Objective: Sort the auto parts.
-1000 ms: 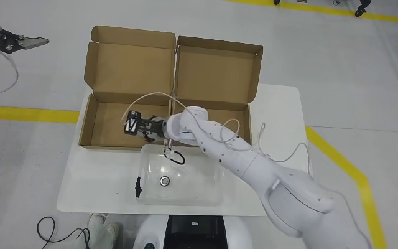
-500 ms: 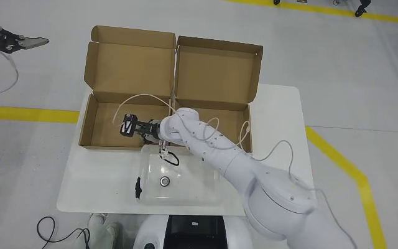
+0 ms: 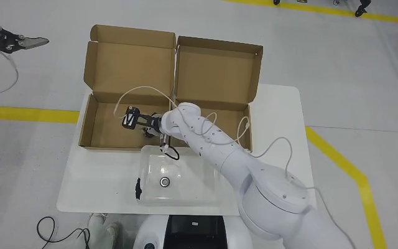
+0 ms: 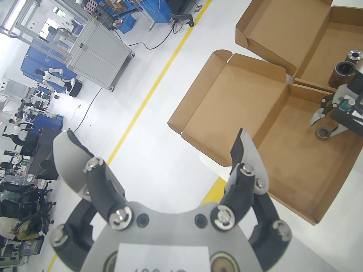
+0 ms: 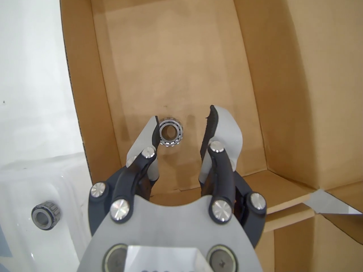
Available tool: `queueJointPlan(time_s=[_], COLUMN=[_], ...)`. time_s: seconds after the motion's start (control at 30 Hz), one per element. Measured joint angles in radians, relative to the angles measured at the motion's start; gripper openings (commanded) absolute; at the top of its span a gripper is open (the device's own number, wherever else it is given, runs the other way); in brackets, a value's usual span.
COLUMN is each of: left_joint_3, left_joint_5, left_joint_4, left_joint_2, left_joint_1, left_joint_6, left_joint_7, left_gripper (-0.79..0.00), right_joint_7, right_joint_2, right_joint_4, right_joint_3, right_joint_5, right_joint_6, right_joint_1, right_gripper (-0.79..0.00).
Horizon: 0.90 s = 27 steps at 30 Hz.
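Where the white table (image 3: 280, 124) stands on a grey floor with yellow lines (image 3: 37, 114), I count two open cardboard boxes, one clear tub and two roller bearings. The left box (image 3: 93, 127), at centre left of the top view, holds one bearing (image 5: 171, 133) on its floor. The right gripper (image 5: 184, 114) hangs over it with jaws partly open; the bearing lies between the fingers, against one of them, not clamped. The right box (image 3: 230, 121) holds two short sleeves (image 4: 344, 72). The clear tub (image 3: 193, 187), at lower centre, holds the second bearing (image 3: 164, 181). The left gripper (image 4: 153, 140), spread open and holding nothing, is over the floor at upper left.
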Motion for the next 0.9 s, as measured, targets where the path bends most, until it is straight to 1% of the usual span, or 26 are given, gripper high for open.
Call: queueJointPlan(time_s=[0.23,0.43,0.57,0.7,0.83,0.9], left_joint_3=[0.000,0.000,0.000,0.000,0.000,0.000], left_joint_5=[0.000,0.000,0.000,0.000,0.000,0.000], left_joint_4=[0.000,0.000,0.000,0.000,0.000,0.000], left_joint_2=[0.000,0.000,0.000,0.000,0.000,0.000], left_joint_1=[0.000,0.000,0.000,0.000,0.000,0.000], left_joint_6=[0.000,0.000,0.000,0.000,0.000,0.000], left_joint_7=[0.000,0.000,0.000,0.000,0.000,0.000], left_gripper=[0.000,0.000,0.000,0.000,0.000,0.000], right_joint_7=[-0.056,-0.113,-0.139,-0.135,-0.097,-0.063], right_joint_2=[0.005,0.022,0.047,0.078,0.120,0.148], right_joint_4=[-0.013,-0.053,-0.102,-0.176,-0.278,-0.349], right_joint_3=[0.014,0.031,0.051,0.072,0.104,0.126], right_joint_5=[-0.014,-0.036,-0.049,-0.068,-0.088,-0.102], right_joint_6=[-0.028,-0.072,-0.097,-0.102,-0.094,-0.083], right_joint_1=[0.033,0.045,0.038,0.023,-0.008,-0.033], right_gripper=[-0.465,-0.462,-0.459,-0.456,-0.459,-0.459])
